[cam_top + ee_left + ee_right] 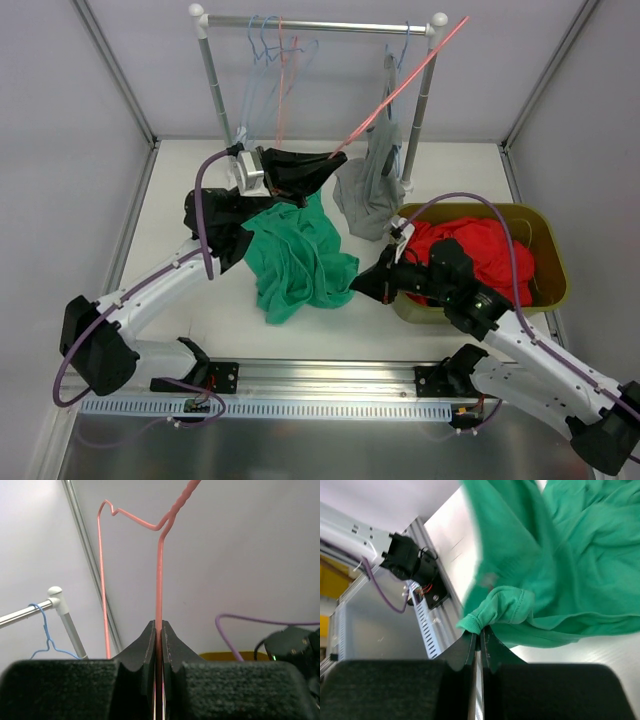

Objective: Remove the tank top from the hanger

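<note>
The green tank top lies spread on the table between my arms; it fills the right wrist view. My right gripper is shut on its edge, a bunched hem pinched between the jaws. The pink wire hanger slants up to the right, bare, above the table. My left gripper is shut on its lower wire, held above the top's far end. The hanger's hook end points past the rack's right post.
A clothes rack stands at the back with blue and pink hangers and a grey garment hanging. A yellow bin with red cloth sits at the right.
</note>
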### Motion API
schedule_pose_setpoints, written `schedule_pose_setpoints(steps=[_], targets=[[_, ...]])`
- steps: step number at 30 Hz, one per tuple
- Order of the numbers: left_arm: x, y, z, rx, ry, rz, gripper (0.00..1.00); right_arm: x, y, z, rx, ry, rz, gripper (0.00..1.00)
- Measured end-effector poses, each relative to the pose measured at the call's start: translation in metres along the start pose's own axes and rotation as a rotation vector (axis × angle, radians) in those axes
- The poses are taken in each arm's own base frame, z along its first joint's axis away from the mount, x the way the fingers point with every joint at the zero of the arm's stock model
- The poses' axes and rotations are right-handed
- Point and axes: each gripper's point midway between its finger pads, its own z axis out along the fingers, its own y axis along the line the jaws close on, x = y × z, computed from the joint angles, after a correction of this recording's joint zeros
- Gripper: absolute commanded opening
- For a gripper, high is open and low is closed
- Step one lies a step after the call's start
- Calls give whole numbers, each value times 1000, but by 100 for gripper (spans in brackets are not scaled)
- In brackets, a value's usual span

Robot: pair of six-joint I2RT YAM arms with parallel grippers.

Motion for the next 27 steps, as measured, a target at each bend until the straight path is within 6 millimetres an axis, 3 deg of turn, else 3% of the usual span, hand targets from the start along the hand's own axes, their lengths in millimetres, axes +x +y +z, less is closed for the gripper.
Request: schedule_pose_setpoints(steps=[5, 8, 9, 10, 12, 15, 17, 21, 24, 27], targets=[[16, 7, 6, -5, -27, -24, 0, 38, 5, 23, -54, 116, 64, 7], [21, 14, 4, -65, -36, -56, 0, 49, 7, 33, -60, 154, 72, 23], [23, 15, 0, -99, -38, -70, 0, 50, 5, 35, -48, 154, 72, 58], [27, 20, -8, -148, -37, -85, 0, 51, 1, 36, -23, 151, 77, 74], [30, 28, -25, -246, -37, -116, 0, 50, -8, 38, 22, 135, 70, 87], [27, 42, -48, -412, -9, -178, 0, 48, -21, 35, 96, 106, 63, 96], [14, 48, -57, -488, -13, -197, 0, 46, -24, 30, 121, 85, 53, 98], [-1, 45, -78, -592, -44, -255, 0, 34, -26, 19, 154, 23, 26, 100], [14, 52, -87, -672, 6, -306, 0, 31, -28, 16, 174, 8, 16, 99], [44, 68, -80, -757, 118, -347, 0, 31, -29, 15, 183, 13, 13, 99]])
